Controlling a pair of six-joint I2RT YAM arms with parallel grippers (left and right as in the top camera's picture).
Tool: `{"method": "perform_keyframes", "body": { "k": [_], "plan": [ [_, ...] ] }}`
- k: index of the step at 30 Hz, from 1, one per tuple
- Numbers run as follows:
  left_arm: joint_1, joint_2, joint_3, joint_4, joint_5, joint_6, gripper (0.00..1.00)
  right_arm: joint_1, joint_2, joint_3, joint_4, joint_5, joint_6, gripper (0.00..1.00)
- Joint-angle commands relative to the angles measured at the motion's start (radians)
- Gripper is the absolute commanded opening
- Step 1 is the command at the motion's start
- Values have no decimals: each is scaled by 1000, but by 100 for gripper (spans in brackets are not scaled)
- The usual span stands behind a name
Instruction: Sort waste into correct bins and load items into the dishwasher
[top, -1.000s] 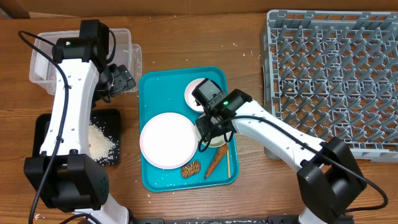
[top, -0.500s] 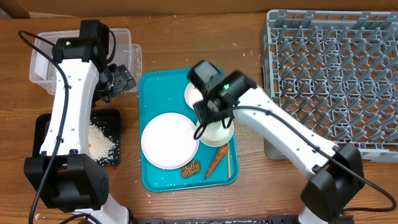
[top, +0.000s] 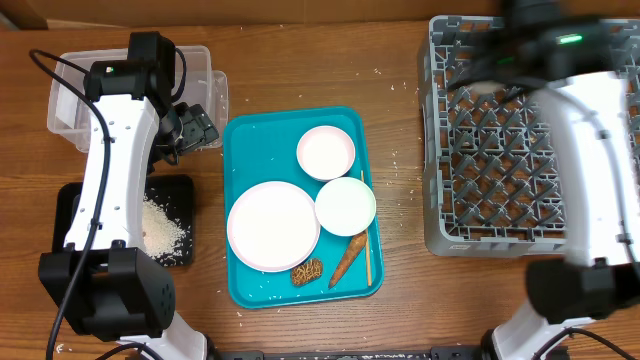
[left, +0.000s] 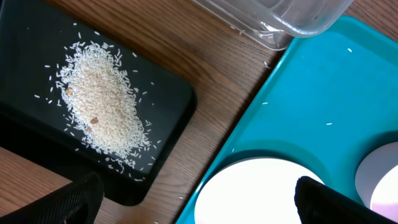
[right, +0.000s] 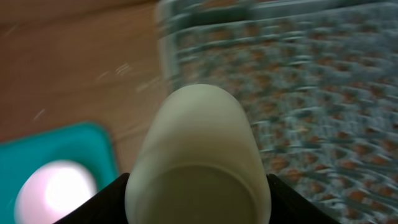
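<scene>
My right gripper (right: 199, 202) is shut on a small white cup (right: 198, 149), whose base faces the wrist camera. It hangs blurred above the back left part of the grey dish rack (right: 311, 87); overhead, the right arm (top: 560, 45) is over the rack (top: 530, 140). My left gripper (left: 199, 205) stands open with nothing in it, over the wood between the black tray and the teal tray. On the teal tray (top: 245, 140) lie the large plate (top: 272, 225), two small bowls (top: 326, 152) (top: 345, 205), a carrot piece (top: 347, 258) and a brown lump (top: 306, 270).
The black tray (top: 70, 205) at the front left holds a heap of rice (top: 160, 225). The clear tub (top: 70, 110) stands behind it, under the left arm. A thin stick (top: 366, 255) lies at the teal tray's right edge. Loose rice grains dot the wood.
The right arm has lifted off the teal tray and swung fast to the back right, over the rack, with the cup in it. The left arm has not moved.
</scene>
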Motion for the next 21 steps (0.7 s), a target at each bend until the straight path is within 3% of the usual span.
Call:
{"method": "perform_keyframes", "body": {
  "k": [1, 6, 10, 17, 19, 21],
  "plan": [
    [-2, -5, -6, 0, -13, -17, 100, -278, 3, 20, 39, -47, 2, 53],
    [-2, -5, -6, 0, -13, -17, 100, -554, 50, 7, 130, -175, 2, 54],
    [-2, -5, -6, 0, -13, -17, 100, -682, 102, 7, 151, -239, 1, 57],
    [-2, -5, -6, 0, -13, -17, 100, -783, 214, 7, 152, -242, 2, 58],
    [-2, -5, -6, 0, -13, -17, 100, -786, 234, 7, 148, -242, 2, 62],
    [-2, -5, -6, 0, -13, -17, 100, -785, 246, 7, 144, -241, 2, 72]
  ]
}}
